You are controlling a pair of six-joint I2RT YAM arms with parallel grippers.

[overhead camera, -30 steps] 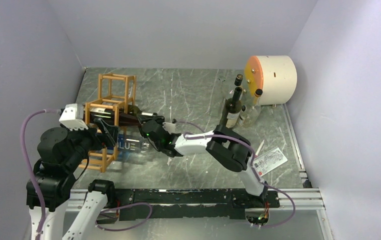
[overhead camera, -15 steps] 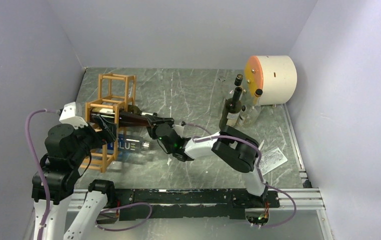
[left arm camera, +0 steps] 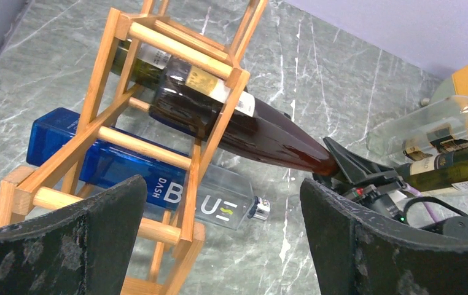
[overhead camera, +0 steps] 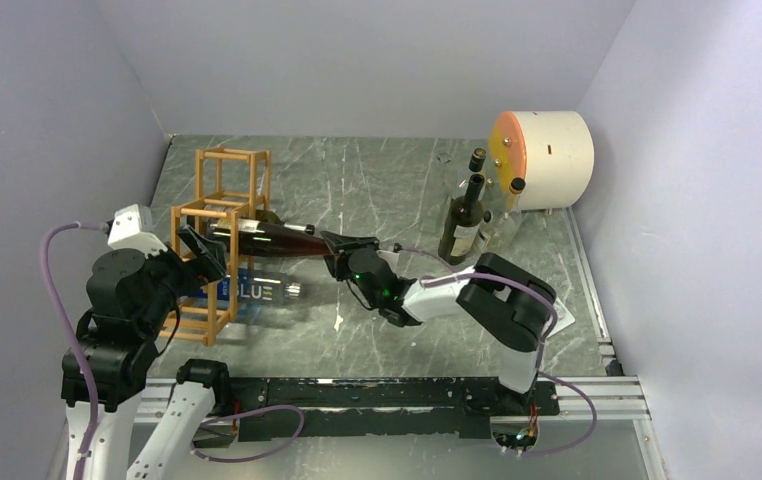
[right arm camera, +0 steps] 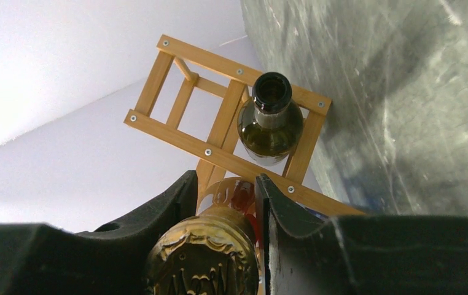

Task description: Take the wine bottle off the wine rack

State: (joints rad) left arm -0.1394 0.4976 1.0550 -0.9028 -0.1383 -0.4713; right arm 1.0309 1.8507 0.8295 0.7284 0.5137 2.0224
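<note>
The wine rack [overhead camera: 219, 215] of light wooden bars stands at the left of the table. A dark wine bottle [overhead camera: 275, 238] lies tilted through its middle cell, base still inside the frame and neck pointing right. My right gripper [overhead camera: 345, 247] is shut on that neck. In the right wrist view the gold-foiled bottle [right arm camera: 204, 261] sits between the fingers [right arm camera: 161, 212] with the rack [right arm camera: 216, 153] behind. My left gripper [left arm camera: 222, 246] stands wide open and empty beside the rack [left arm camera: 185, 52], looking at the bottle [left arm camera: 250, 129].
A blue-and-clear flat bottle [overhead camera: 249, 290] lies in the rack's bottom cell. An olive bottle [right arm camera: 271, 120] rests in another cell. Standing bottles [overhead camera: 463, 218] and a cream cylinder [overhead camera: 547, 146] are at the back right. A printed card [overhead camera: 557, 318] lies by the right arm.
My right gripper has pulled the wine bottle rightwards, so more of it sticks out of the rack. The left arm has drawn back a little to the left, still open.
</note>
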